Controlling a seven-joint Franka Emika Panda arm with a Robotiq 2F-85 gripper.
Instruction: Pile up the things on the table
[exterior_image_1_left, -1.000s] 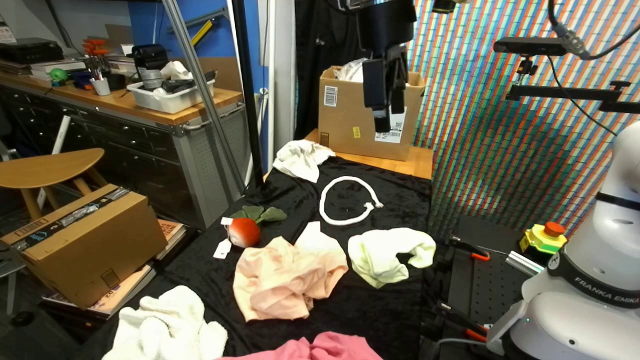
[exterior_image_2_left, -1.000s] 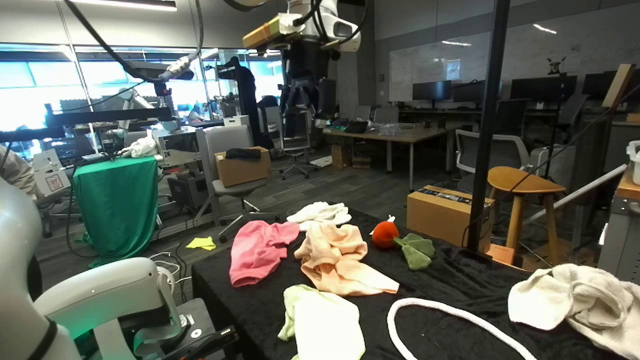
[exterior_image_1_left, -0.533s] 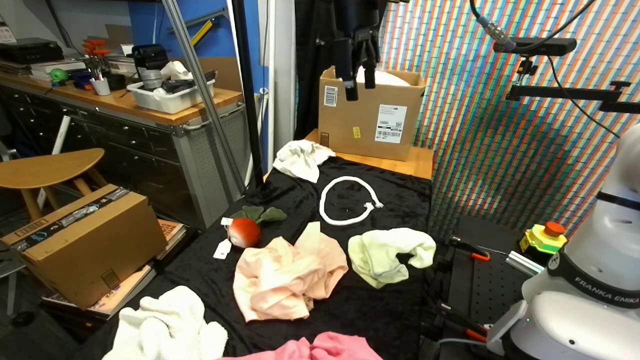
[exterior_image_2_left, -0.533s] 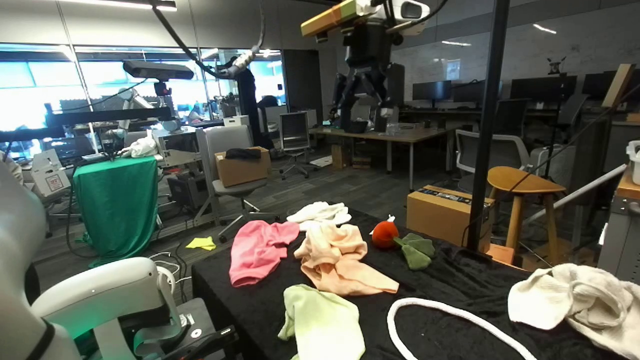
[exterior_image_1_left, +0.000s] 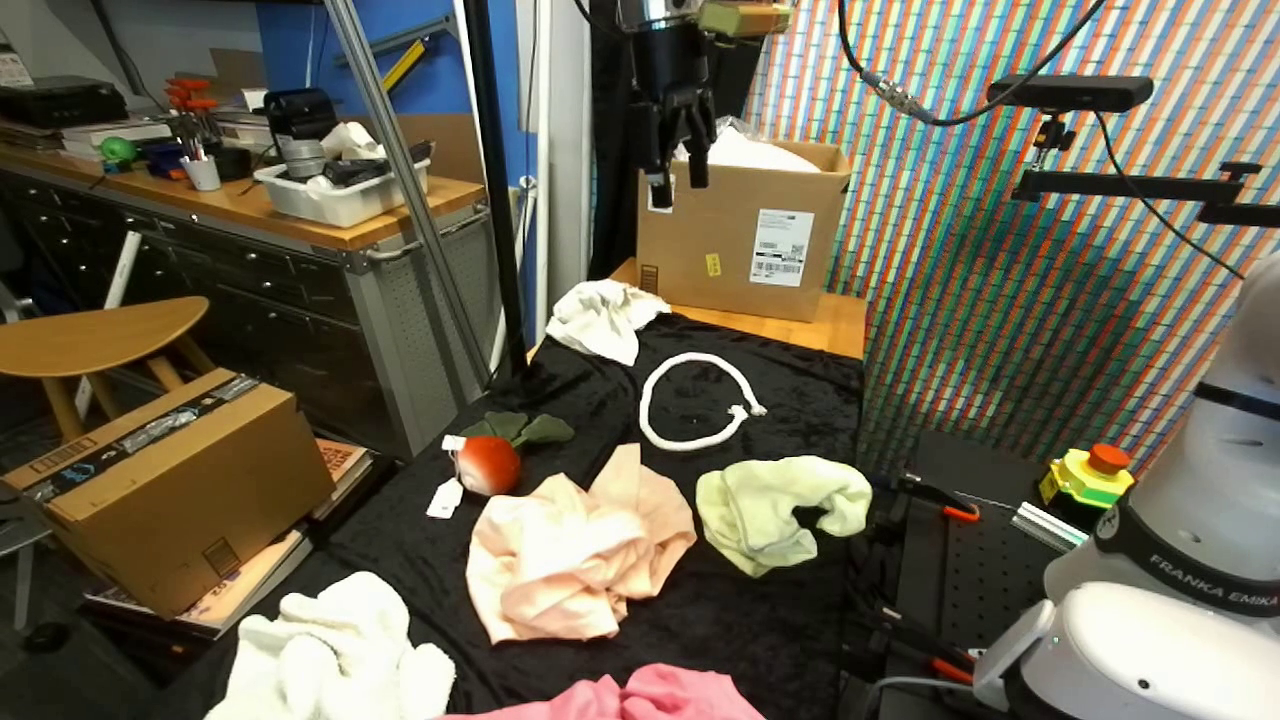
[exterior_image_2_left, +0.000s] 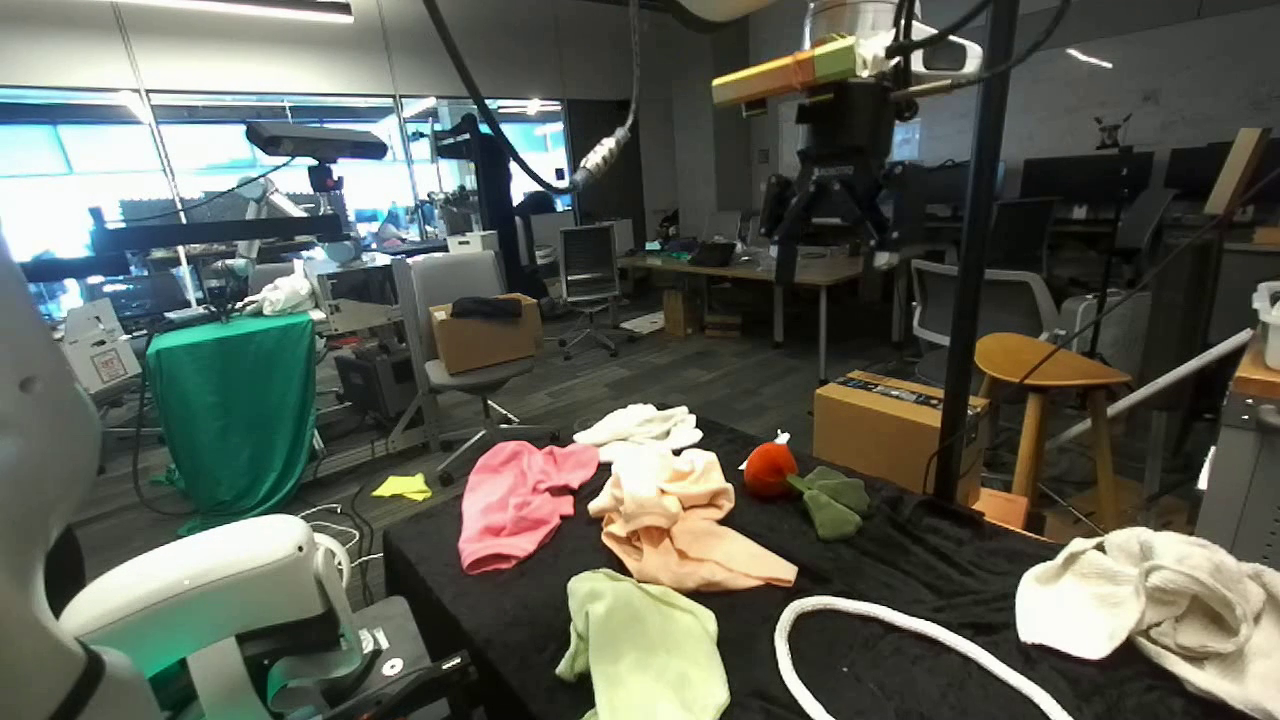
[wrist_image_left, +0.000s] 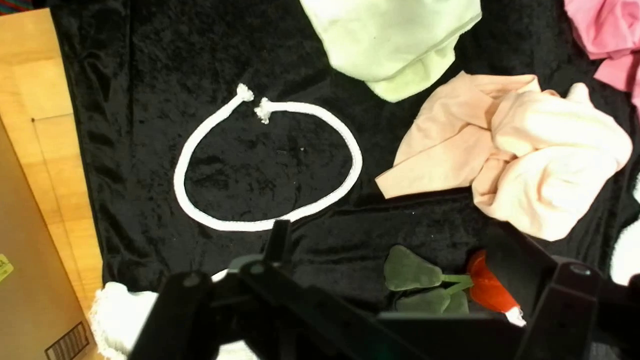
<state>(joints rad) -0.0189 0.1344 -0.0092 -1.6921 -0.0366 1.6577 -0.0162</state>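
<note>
Five crumpled cloths (exterior_image_1_left: 580, 555) lie spread over the black velvet-covered table (exterior_image_1_left: 770, 640), along with a loop of white rope (wrist_image_left: 240, 226) and a red plush toy (exterior_image_1_left: 489, 466) with green leaves. The gripper (exterior_image_2_left: 835, 262) hangs above, fingers wide apart. A black upright post (exterior_image_1_left: 497, 200) rises beside the table's edge; an open cardboard box (exterior_image_1_left: 735, 232) stands just off one end.

On the black table (exterior_image_1_left: 770, 630) I have the cord (wrist_image_left: 356, 160) in a loop, slightly open. The peach cloth (exterior_image_1_left: 580, 560) lies crumpled between the green cloth (exterior_image_1_left: 755, 505) and the red object (exterior_image_1_left: 490, 466) with its leaves (exterior_image_1_left: 547, 430). Near the peach one I see the pink cloth (exterior_image_2_left: 520, 505) and the white cloth (exterior_image_2_left: 645, 428); whether those two touch, I can't tell. The cream cloth (exterior_image_1_left: 602, 318) lies at a corner, near the cord.
</note>
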